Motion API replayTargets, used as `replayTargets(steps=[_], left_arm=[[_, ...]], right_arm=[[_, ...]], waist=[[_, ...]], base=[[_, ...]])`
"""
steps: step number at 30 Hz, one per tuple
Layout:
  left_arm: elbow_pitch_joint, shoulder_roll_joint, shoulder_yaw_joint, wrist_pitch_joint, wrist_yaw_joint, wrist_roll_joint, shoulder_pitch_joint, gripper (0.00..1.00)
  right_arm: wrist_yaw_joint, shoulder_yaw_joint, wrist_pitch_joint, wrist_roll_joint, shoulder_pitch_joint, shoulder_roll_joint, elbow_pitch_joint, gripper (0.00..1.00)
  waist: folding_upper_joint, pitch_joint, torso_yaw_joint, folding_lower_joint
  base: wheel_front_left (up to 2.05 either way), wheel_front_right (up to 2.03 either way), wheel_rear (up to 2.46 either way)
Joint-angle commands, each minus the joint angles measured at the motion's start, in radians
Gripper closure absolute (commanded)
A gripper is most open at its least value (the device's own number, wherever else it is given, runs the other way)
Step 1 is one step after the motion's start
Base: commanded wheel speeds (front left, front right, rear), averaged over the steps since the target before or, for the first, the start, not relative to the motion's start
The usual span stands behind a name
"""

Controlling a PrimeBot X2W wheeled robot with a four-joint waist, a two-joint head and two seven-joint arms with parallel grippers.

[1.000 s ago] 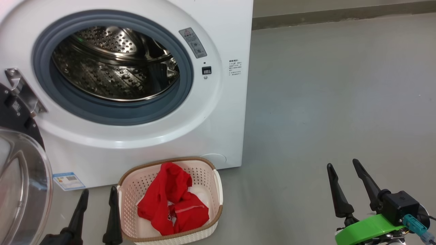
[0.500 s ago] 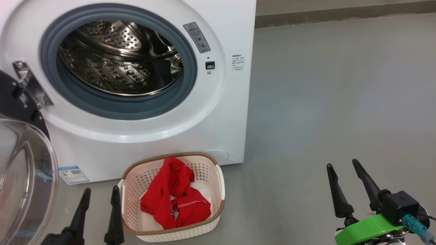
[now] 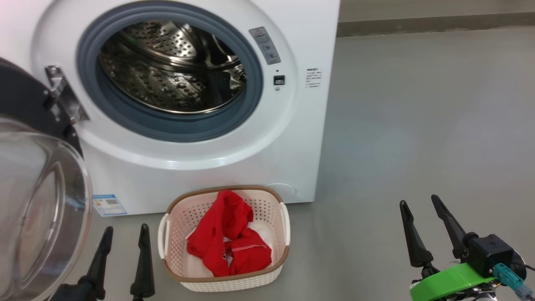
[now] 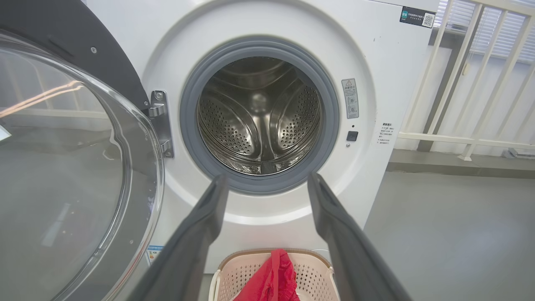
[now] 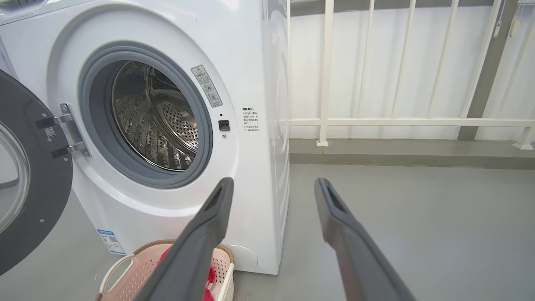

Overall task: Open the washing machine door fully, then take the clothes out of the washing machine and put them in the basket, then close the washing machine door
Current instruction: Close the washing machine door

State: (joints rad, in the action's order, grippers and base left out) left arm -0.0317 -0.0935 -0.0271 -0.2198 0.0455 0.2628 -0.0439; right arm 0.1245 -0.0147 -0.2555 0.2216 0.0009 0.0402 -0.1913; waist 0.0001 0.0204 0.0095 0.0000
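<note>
While both grippers hover above floor (image 3: 418,125): left gripper (image 3: 126,228) jaws spread wide, holding nothing; right gripper (image 3: 419,200) likewise wide, empty. Basket (image 3: 225,189) on floor just right of left jaws, well left of right jaws. Clothes (image 3: 225,244) red, bunched inside basket. Washing machine (image 3: 209,179) ahead of left jaws, beyond basket; drum (image 3: 175,83) bare perforated steel. Washing machine door (image 3: 42,200) swung open, left of left jaws.
</note>
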Motion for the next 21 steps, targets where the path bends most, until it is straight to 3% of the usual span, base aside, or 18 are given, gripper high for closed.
replayTargets(steps=[1,21], left_arm=[[0.033,-0.018,0.032,0.002,0.011,-0.010,0.011,0.00],[0.109,-0.037,0.024,0.042,0.044,-0.020,-0.005,0.00]], right_arm=[[0.006,0.029,-0.006,0.003,-0.016,0.010,0.030,0.00],[0.006,0.059,-0.006,0.005,-0.011,0.010,0.066,0.00]], waist=[[-0.0001,-0.001,0.026,0.0000],[-0.0001,0.008,0.288,0.0000]], base=[[0.00,0.00,0.00],[0.00,0.00,0.00]])
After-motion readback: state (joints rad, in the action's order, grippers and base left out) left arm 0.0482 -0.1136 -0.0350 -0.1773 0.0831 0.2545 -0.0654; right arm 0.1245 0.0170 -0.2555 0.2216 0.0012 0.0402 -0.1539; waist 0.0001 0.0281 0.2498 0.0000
